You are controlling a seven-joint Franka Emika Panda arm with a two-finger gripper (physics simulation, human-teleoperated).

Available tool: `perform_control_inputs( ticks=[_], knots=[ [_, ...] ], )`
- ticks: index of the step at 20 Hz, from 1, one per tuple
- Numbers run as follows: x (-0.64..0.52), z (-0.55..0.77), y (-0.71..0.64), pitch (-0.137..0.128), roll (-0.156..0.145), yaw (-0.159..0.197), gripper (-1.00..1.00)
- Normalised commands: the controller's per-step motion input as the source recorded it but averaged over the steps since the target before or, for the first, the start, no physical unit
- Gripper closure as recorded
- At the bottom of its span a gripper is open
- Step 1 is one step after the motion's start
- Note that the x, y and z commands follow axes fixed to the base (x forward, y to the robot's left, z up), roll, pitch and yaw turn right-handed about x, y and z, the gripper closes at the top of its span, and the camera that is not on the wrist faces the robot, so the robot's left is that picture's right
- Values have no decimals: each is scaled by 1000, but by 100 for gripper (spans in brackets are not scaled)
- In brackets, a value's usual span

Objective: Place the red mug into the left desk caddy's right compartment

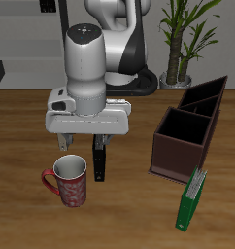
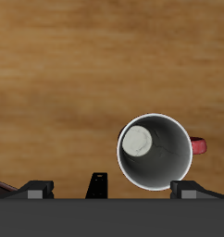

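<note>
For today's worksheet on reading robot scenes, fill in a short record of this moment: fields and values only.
mug: red speckled ceramic mug, upright on the wooden table, white inside
caddy: dark maroon open-top desk caddy, mug not in it
binder: green binder beside the caddy's front end
gripper: gripper above the mug, fingers apart, holding nothing

On the wooden bench point(image 1: 22, 209), the red ceramic mug point(image 1: 70, 181) stands upright near the front edge, well apart from the long maroon-brown desk caddy point(image 1: 190, 126); a green binder point(image 1: 192, 200) leans before the caddy.

no readable text, no labels, no brands, no numbers, no signs
</note>
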Motion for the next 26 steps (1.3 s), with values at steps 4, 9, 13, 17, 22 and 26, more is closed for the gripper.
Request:
perform_control_inputs(
  ticks=[4, 9, 13, 17, 22, 26],
  knots=[
    [125, -270, -16, 20, -9, -4, -100],
    [48, -202, 17, 5, 1, -5, -100],
    [93, -200, -7, 19, 3, -12, -100],
    [67, -196, 64, 18, 1, -5, -100],
    [81, -188, 18, 22, 5, -7, -100],
    [91, -225, -40, 21, -4, -21, -100]
  ],
)
